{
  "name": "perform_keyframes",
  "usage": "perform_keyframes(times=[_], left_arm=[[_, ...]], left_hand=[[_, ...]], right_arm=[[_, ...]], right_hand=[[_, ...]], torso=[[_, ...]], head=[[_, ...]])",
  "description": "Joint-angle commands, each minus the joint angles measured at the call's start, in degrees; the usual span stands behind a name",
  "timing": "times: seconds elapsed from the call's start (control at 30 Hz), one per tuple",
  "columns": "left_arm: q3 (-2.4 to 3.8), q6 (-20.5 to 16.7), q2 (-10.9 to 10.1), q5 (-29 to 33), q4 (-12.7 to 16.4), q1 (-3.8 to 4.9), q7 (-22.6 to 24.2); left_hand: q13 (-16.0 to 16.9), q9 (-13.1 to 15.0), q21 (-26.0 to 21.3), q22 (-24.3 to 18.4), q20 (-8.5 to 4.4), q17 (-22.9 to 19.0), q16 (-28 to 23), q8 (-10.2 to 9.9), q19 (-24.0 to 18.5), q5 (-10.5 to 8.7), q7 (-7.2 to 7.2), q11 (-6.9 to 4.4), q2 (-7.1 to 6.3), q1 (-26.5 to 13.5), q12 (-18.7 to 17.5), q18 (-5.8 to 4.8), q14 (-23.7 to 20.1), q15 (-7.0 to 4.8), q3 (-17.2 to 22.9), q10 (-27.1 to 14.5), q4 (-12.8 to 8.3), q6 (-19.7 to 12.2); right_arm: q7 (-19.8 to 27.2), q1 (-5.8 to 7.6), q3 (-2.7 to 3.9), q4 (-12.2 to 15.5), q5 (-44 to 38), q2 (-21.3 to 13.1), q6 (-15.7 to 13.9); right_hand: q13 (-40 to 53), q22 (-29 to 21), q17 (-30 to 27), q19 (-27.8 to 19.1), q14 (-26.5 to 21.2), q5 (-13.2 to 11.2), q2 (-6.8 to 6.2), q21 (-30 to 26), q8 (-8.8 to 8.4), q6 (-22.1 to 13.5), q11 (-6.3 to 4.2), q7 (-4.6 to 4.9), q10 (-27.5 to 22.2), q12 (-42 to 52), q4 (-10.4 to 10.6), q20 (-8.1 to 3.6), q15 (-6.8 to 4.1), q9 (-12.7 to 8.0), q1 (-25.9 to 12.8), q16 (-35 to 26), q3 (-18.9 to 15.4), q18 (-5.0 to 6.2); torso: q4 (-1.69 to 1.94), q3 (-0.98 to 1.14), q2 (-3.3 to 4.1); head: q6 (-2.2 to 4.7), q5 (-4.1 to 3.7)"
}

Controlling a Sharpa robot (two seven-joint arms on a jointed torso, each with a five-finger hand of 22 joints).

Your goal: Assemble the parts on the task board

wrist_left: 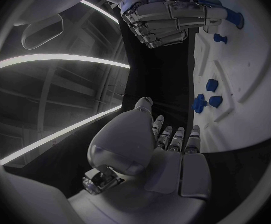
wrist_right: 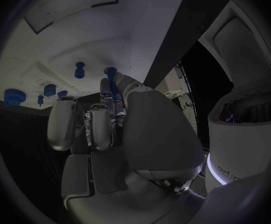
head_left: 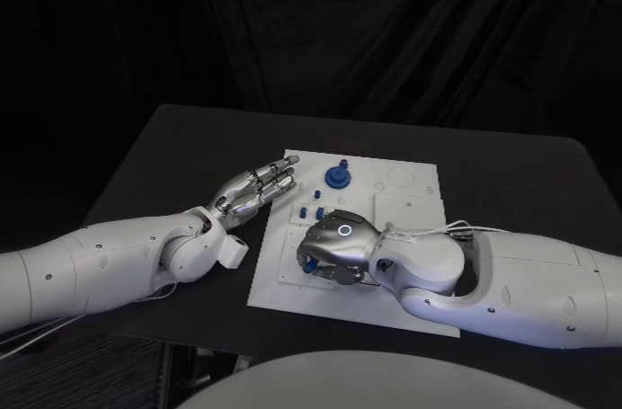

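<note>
Here the white task board [head_left: 402, 177] lies in the middle of the black table [head_left: 169, 148], with a wide, low round blue part lying near its far edge and small blue parts [head_left: 307, 212] just in front of the right hand. The right hand [head_left: 340, 247] is over the board's near half, fingers curled down around a blue part [wrist_right: 112, 77] pinched at their tips. The left hand [head_left: 254, 191] hovers at the board's left edge, fingers straight, close together, holding nothing.

A robot lab: black-draped backdrop behind a black table [head_left: 169, 148] bearing a white task board [head_left: 402, 180].
</note>
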Motion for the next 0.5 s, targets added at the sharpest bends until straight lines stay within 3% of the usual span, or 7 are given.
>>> perform_keyframes(times=[0.03, 0.2, 0.33, 0.5], left_arm=[[0.05, 0.8, 0.2, 0.0, 0.0, -0.09, 1.7], [0.05, 1.0, 0.2, 0.0, 0.0, -0.15, 1.6], [0.05, 1.0, 0.2, 0.0, -0.1, -0.22, 1.6], [0.05, 1.2, 0.3, 0.0, -0.3, -0.31, 1.6]], left_hand=[[0.0, 0.0, -0.1, 0.0, 0.54, -0.1, -0.2, 0.2, 0.0, 0.09, 0.24, 0.31, 0.22, 0.2, -0.2, 0.23, 0.2, 0.21, 0.0, 0.1, -0.2, 0.0], [0.0, 0.0, -0.1, 0.0, 0.54, -0.1, -0.2, 0.2, 0.0, 0.09, 0.24, 0.33, 0.23, 0.2, -0.2, 0.23, 0.2, 0.22, 0.0, 0.1, -0.2, 0.0], [0.0, 0.0, -0.1, 0.0, 0.54, -0.1, -0.2, 0.2, 0.0, 0.11, 0.25, 0.36, 0.23, 0.2, -0.2, 0.23, 0.2, 0.23, 0.0, 0.0, -0.3, 0.0], [0.0, 0.0, -0.1, 0.0, 0.56, -0.1, -0.2, 0.1, 0.0, 0.15, 0.26, 0.43, 0.24, 0.3, -0.2, 0.23, 0.2, 0.29, 0.1, 0.0, -0.4, -0.1]], right_arm=[[-0.8, -0.41, 0.03, -0.4, -0.9, 0.2, 0.5], [-0.8, -0.81, 0.03, -1.0, -0.9, 0.5, 0.3], [-0.8, -0.96, 0.03, -1.3, -0.9, 0.6, 0.4], [-0.7, -1.04, 0.03, -1.4, -0.9, 0.9, 0.7]], right_hand=[[0.1, 10.4, 0.3, 1.4, 2.4, -0.4, -0.23, 0.2, -0.22, -0.1, 0.12, 0.19, 0.4, -0.3, 0.0, -0.08, -0.12, 4.6, -0.3, -0.3, 0.0, -0.41], [0.1, 10.4, 0.2, 1.4, 2.4, -0.5, -0.24, 0.1, -0.28, -0.1, 0.13, 0.19, 0.4, -0.4, 0.0, -0.07, -0.12, 4.6, -0.4, -0.3, 0.0, -0.40], [0.1, 10.4, 0.1, 1.3, 2.3, -0.6, -0.21, 0.1, -0.35, -0.2, 0.10, 0.17, 0.4, -0.4, 0.0, -0.06, -0.12, 4.6, -0.3, -0.4, 0.0, -0.40], [0.1, 10.2, -0.2, 1.0, 2.1, -0.9, -0.42, -0.4, -1.51, -1.5, 0.51, 0.62, -0.3, -1.1, 0.1, 0.12, 0.18, 4.4, -0.6, -0.8, 0.1, -0.29]], torso=[[0.00, 0.04, 0.02], [0.15, 0.00, 0.02], [-0.01, 0.02, 0.09], [0.05, -0.02, 0.10]], head=[[-0.01, 0.07], [-0.01, 0.06], [-0.01, 0.06], [-0.01, 0.03]])
